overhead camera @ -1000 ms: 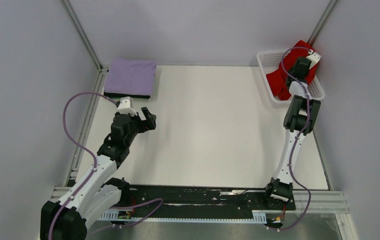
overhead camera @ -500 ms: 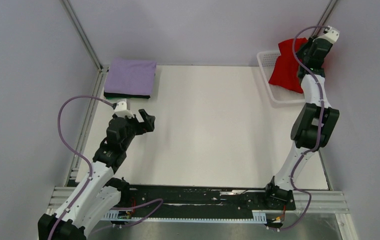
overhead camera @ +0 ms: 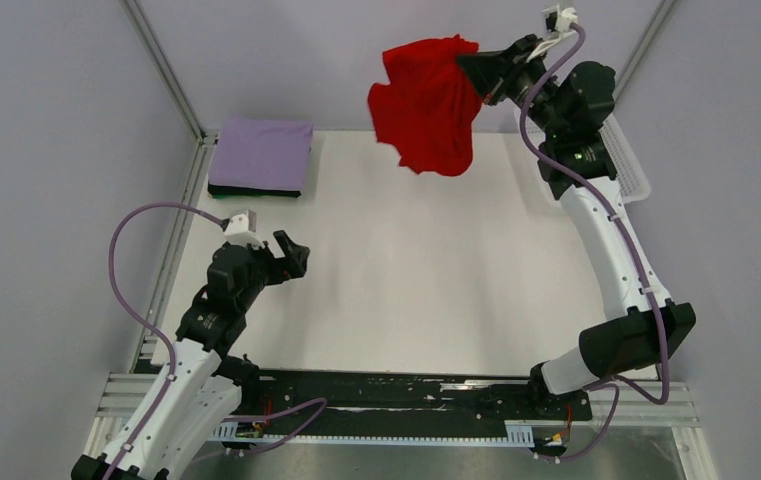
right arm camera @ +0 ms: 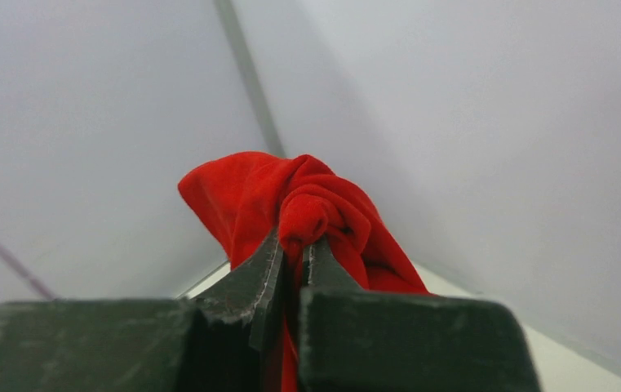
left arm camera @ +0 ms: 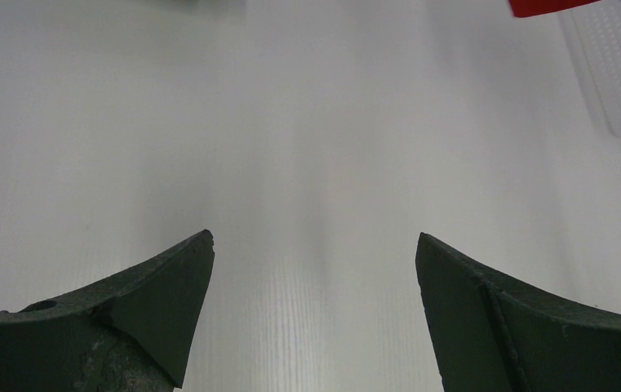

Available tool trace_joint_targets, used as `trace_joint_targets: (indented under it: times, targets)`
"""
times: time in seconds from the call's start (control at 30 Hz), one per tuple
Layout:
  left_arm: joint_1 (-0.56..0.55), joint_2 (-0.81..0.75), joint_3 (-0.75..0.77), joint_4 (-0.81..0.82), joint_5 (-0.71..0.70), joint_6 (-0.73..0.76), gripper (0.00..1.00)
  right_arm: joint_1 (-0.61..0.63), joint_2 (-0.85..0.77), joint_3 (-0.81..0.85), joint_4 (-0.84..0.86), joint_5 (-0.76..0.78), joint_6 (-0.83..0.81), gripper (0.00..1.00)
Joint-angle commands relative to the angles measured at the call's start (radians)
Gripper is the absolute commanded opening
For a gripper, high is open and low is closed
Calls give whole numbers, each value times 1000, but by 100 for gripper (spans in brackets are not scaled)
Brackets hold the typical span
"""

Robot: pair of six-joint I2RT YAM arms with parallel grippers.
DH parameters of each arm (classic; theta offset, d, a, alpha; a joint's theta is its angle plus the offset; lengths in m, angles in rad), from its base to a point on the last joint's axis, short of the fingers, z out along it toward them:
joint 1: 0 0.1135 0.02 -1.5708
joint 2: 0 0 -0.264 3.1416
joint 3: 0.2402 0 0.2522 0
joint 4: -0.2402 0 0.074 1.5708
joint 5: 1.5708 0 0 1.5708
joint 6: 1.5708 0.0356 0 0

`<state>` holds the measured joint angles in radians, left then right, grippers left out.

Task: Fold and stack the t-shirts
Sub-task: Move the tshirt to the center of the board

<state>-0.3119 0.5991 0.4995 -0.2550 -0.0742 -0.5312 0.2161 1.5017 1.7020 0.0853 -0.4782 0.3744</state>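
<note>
My right gripper [overhead camera: 468,68] is shut on a bunched part of the red t-shirt [overhead camera: 426,105] and holds it high above the table's far middle; the cloth hangs loose below. In the right wrist view the red cloth [right arm camera: 307,204] is pinched between the fingers [right arm camera: 262,273]. The lavender t-shirt [overhead camera: 261,152] lies folded flat at the far left corner, on top of a dark folded t-shirt [overhead camera: 254,190] whose edge shows. My left gripper [overhead camera: 296,252] is open and empty over the table's left side, jaws wide apart in its wrist view [left arm camera: 315,253].
The white mesh basket [overhead camera: 628,172] stands at the far right, partly hidden by my right arm; it also shows in the left wrist view [left arm camera: 617,65]. Grey walls close in the table on three sides. The black rail [overhead camera: 386,395] runs along the near edge.
My right gripper has lifted the red t-shirt out of the basket and swung it left, high over the table. My left arm has drawn back slightly toward the near edge.
</note>
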Motion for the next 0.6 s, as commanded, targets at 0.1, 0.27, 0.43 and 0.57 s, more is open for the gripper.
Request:
trace_joint_targets:
  times: [0.1, 0.27, 0.43, 0.57]
  targets:
    - [0, -35, 46, -32, 1, -23, 100, 116, -63, -114, -38, -291, 117, 0]
    - [1, -36, 31, -24, -20, -27, 100, 121, -114, -360, -79, -334, 197, 0]
    - [0, -27, 26, -17, -29, -29, 100, 119, -153, -664, -152, -173, 212, 1]
    - [0, -5, 9, 5, -16, -37, 100, 104, -135, -784, -287, 97, 199, 12]
